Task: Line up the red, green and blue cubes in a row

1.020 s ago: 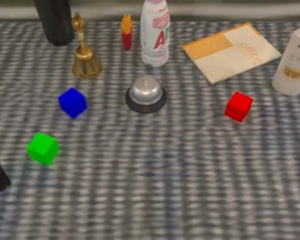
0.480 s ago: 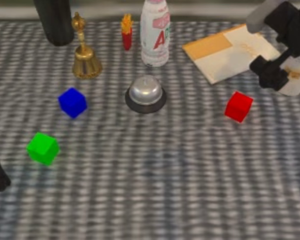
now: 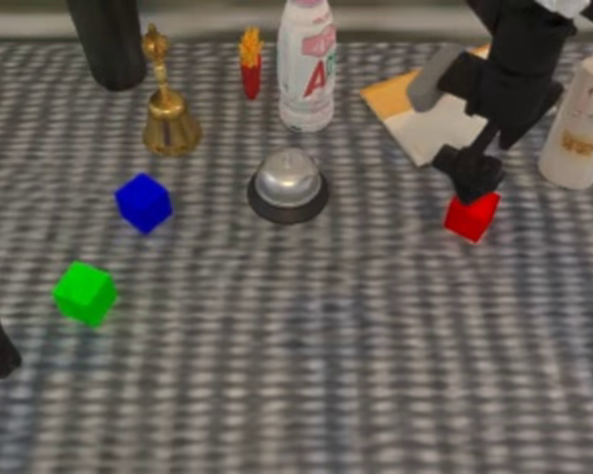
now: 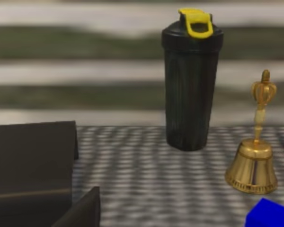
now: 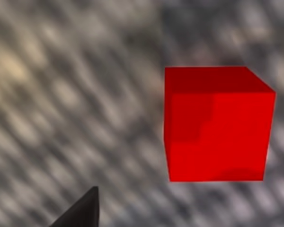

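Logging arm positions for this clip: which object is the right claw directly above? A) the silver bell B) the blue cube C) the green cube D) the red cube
D: in the top view the right claw sits over the red cube, which also fills the right wrist view.
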`<action>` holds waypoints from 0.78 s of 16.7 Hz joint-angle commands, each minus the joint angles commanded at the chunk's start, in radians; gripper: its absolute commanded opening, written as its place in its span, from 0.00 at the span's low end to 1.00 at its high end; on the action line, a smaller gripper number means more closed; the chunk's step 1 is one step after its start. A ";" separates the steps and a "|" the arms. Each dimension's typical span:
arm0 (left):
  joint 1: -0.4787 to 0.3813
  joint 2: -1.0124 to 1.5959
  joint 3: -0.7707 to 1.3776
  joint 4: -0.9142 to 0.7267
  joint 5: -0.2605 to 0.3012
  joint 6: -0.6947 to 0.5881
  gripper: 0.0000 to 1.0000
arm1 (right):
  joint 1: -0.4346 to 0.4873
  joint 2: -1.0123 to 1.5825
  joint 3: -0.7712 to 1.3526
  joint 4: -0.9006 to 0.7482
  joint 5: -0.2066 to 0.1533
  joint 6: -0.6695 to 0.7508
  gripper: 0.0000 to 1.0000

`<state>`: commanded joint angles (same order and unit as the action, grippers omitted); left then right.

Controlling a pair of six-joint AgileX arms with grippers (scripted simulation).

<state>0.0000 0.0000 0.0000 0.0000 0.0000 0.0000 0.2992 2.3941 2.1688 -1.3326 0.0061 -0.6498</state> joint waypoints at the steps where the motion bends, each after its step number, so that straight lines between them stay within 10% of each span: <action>1: 0.000 0.000 0.000 0.000 0.000 0.000 1.00 | 0.002 0.018 0.018 -0.009 0.000 -0.005 1.00; 13: 0.000 0.000 0.000 0.000 0.000 0.000 1.00 | 0.004 0.066 -0.137 0.198 0.000 -0.006 1.00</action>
<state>0.0000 0.0000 0.0000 0.0000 0.0000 0.0000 0.3028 2.4603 2.0322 -1.1344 0.0059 -0.6562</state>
